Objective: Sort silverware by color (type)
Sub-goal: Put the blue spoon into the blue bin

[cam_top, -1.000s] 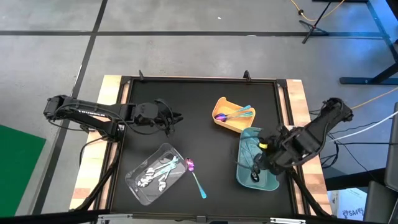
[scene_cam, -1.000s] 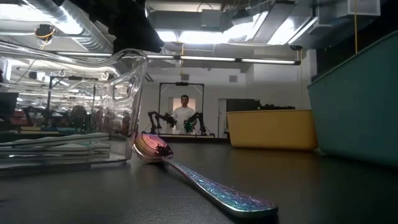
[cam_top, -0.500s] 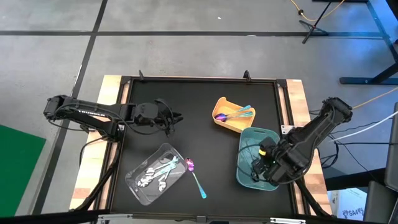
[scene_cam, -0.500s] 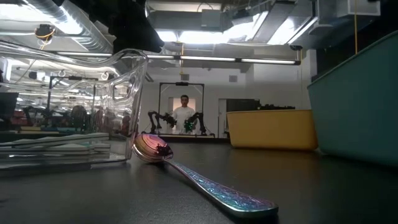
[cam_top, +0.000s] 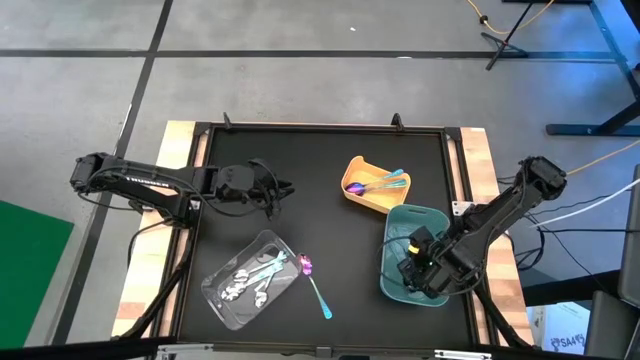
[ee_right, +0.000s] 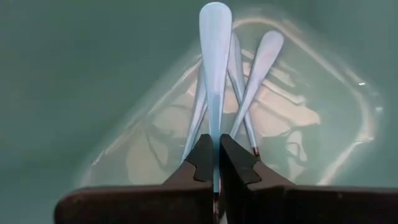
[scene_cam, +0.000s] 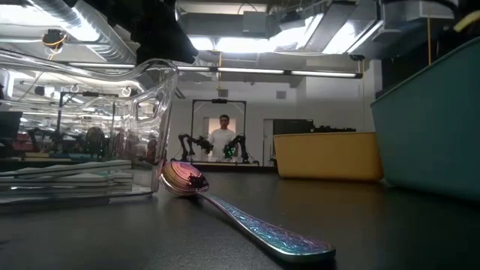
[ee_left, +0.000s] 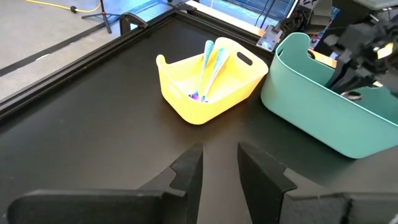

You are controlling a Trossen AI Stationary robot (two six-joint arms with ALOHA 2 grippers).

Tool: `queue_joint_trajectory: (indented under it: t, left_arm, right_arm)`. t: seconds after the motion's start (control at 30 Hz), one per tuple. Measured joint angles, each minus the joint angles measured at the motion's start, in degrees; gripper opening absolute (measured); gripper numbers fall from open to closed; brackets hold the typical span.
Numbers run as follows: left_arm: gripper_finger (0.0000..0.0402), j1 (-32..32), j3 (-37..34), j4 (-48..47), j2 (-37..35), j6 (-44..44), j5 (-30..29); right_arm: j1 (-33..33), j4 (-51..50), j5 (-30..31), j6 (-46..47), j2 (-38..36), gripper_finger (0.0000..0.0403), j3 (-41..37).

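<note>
My right gripper [cam_top: 412, 272] reaches down inside the teal tray [cam_top: 392, 288] at the table's right and is shut on a utensil with a light teal handle [ee_right: 215, 68]. Other teal-handled pieces [ee_right: 254, 81] lie on the tray's floor. An iridescent spoon [cam_top: 316, 286] lies flat on the black table beside the clear tray [cam_top: 228, 302], which holds silver pieces [cam_top: 256, 277]. The yellow tray [cam_top: 354, 198] holds iridescent pieces [ee_left: 209, 68]. My left gripper [cam_top: 283, 189] hovers open at centre left, its fingers [ee_left: 186, 171] around nothing. My right gripper pinches the teal handle [ee_right: 214, 140] between its two fingers [ee_right: 202, 158]. The handle runs on past the fingertips, along the fingers, with its rounded end ahead. The fingers slant steeply down into the teal tray. Whether the utensil touches the tray floor I cannot tell.
The three trays stand on the black mat: clear apart at near left, yellow [scene_cam: 327, 156] at far centre, teal [scene_cam: 427, 124] right next to it at near right. Bare mat lies between the clear tray and the other two. A raised black rim [cam_top: 320, 127] edges the table. A person stands far off in the room [scene_cam: 223, 135].
My right gripper has sunk into the teal tray with the teal-handled utensil, shifting a little toward the table's near edge and rolling about its own axis. It has stayed shut. My left arm has kept still.
</note>
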Motion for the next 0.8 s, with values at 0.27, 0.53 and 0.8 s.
queue_joint_trajectory:
  t: [0.27, 0.53, 0.8]
  left_arm:
    - [0.0094, 0.0, 0.0, 0.0, 0.0, 0.0, 0.0]
    - [0.0094, 0.0, 0.0, 0.0, 0.0, 0.0, 0.0]
    - [0.0094, 0.0, 0.0, 0.0, 0.0, 0.0, 0.0]
  right_arm:
    - [0.0, 8.3, 1.2, 0.0, 0.0, 0.0001, -6.7]
    - [0.0, 12.0, 2.0, -0.2, 0.0, 0.0001, -10.2]
    - [0.0, 12.1, 2.0, -0.2, 0.0, 0.0001, -10.4]
